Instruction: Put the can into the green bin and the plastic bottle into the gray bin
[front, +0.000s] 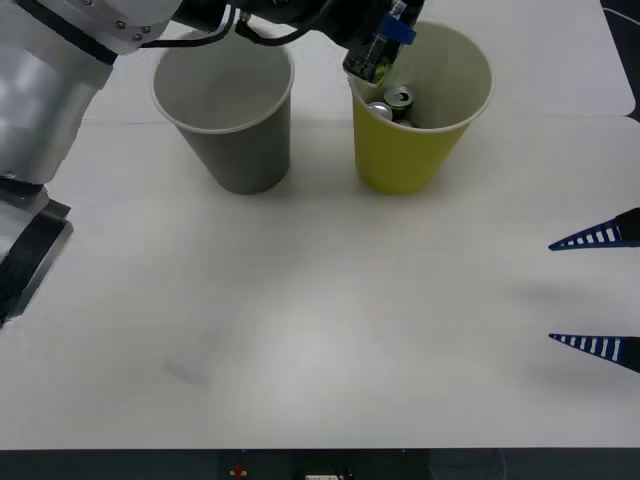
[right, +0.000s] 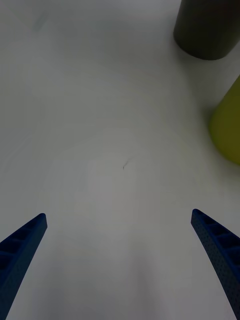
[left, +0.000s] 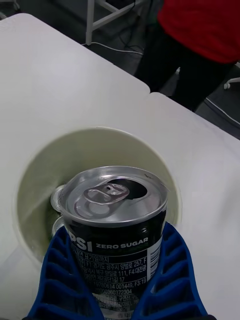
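Note:
My left gripper (front: 377, 50) is shut on the can (front: 367, 64), a black-and-silver drink can with a pull-tab top (left: 117, 210). It holds the can upright just over the mouth of the green bin (front: 400, 160), near the rim on the gray bin's side. The blue fingers (left: 60, 275) clamp both sides of the can, and the bin's pale inside (left: 35, 180) lies below. The gray bin (front: 245, 150) stands just left of the green one. My right gripper (front: 595, 292) hovers open at the table's right side, holding nothing. The plastic bottle is out of view.
Other cans (front: 392, 104) lie at the bottom of the green bin. The right wrist view has bare white table between the open fingers (right: 22, 245), with the gray bin (right: 207, 30) and green bin (right: 227, 125) farther off. The table's far edge (left: 150, 92) runs behind the bins.

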